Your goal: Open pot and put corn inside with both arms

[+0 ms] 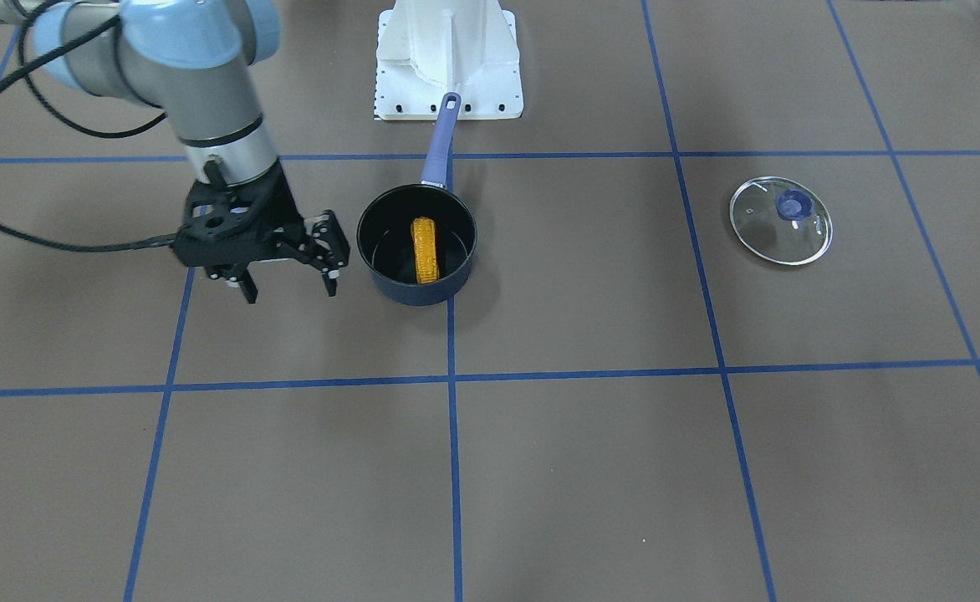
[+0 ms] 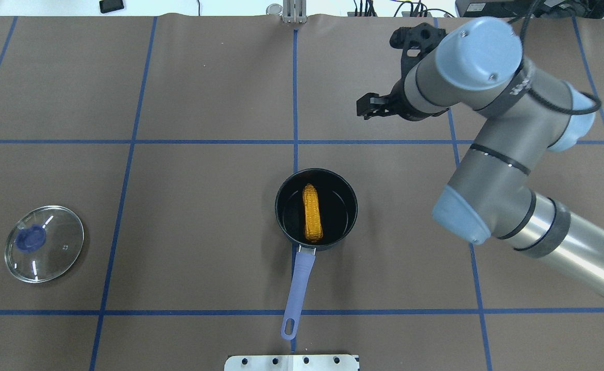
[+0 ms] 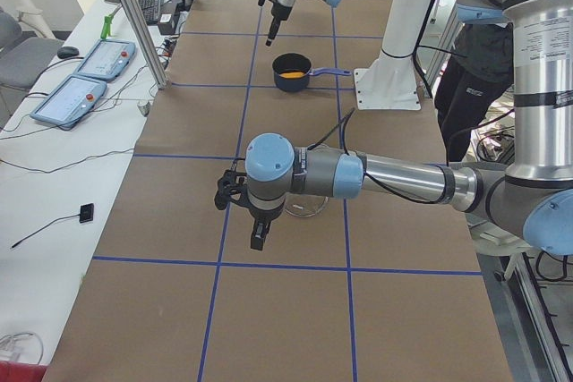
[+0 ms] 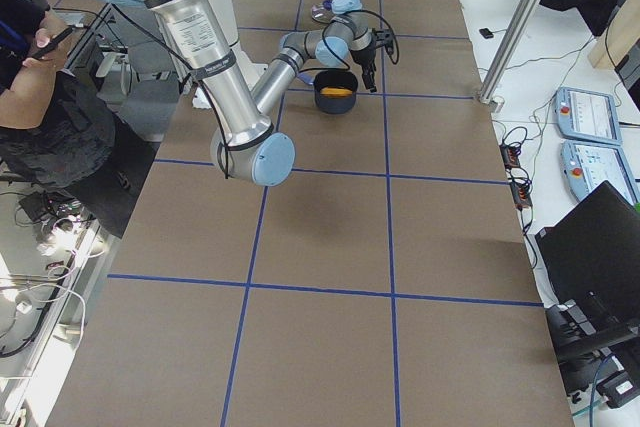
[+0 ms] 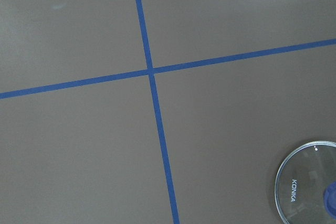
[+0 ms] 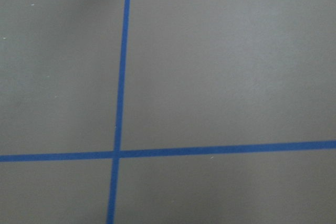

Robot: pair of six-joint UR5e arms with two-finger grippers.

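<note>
The dark blue pot with a lilac handle stands open at the table's middle. The yellow-orange corn lies inside it, also seen in the overhead view. The glass lid with a blue knob lies flat on the table far off on the robot's left side, and in the left wrist view. My right gripper is open and empty, hanging beside the pot, apart from it. My left gripper shows only in the exterior left view, above the table near the lid; it is open.
The white pedestal base stands behind the pot's handle. Blue tape lines cross the brown table. A black cable loops from the right arm. Operators stand beside the table in the side views.
</note>
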